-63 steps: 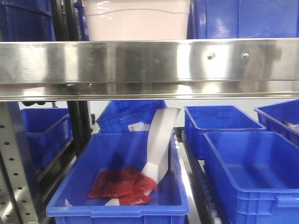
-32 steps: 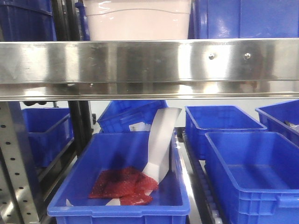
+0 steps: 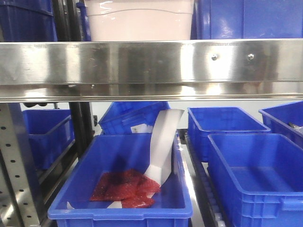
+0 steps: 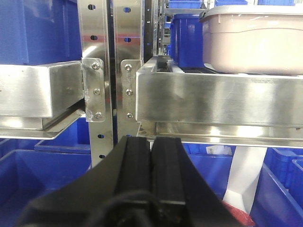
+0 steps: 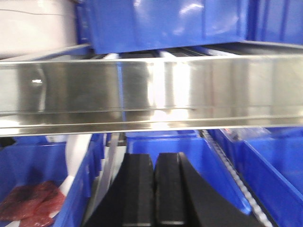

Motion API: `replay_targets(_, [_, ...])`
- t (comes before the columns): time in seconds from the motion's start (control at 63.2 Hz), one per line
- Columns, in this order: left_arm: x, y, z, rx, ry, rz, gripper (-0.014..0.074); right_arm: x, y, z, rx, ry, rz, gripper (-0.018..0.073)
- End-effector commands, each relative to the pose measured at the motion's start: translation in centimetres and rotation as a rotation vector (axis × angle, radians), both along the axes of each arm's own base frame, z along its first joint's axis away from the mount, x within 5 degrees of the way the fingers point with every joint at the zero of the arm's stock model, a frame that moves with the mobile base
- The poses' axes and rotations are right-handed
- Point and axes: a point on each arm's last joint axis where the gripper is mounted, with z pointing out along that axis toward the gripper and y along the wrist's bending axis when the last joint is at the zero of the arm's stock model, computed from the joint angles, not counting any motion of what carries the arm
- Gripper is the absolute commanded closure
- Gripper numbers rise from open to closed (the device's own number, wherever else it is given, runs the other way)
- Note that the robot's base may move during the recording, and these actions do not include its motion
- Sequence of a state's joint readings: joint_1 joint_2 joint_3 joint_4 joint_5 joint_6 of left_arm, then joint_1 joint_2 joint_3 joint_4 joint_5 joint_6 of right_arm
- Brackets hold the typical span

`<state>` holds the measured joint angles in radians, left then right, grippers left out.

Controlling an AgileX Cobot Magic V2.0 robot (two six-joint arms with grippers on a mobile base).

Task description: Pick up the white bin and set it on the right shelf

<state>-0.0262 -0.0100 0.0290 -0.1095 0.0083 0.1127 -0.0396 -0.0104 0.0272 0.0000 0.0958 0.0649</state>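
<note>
Only wrist views show claws — left claw [image 4: 151, 144], right claw [image 5: 154, 163] — both closed

The front-facing camera looked level and close at the right shelf's [image 3: 151, 66] front rail, which crossed the whole frame, with lower crates visible beneath it. The left wrist camera sat about level with that rail near its left end, facing forward over its own gripper [image 4: 151, 156] toward the perforated uprights [image 4: 97, 71]. The right wrist camera faced the same rail farther right. All three shared the rail.
</note>
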Motion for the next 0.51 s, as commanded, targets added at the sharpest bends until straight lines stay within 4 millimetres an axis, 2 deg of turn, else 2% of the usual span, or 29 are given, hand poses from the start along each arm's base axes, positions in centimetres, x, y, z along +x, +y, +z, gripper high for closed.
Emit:
replay_targets(0.0, [-0.2, 0.1, 0.93, -0.018, -0.104, 0.008, 0.0715, -0.16, 0.08, 0.93, -0.021, -0.112, 0.013, 0.0491])
replay_targets(0.491, [-0.2, 0.1, 0.93, -0.018, -0.104, 0.008, 0.0715, -0.17, 0.08, 1.01, -0.02, -0.121, 0.013, 0.0491])
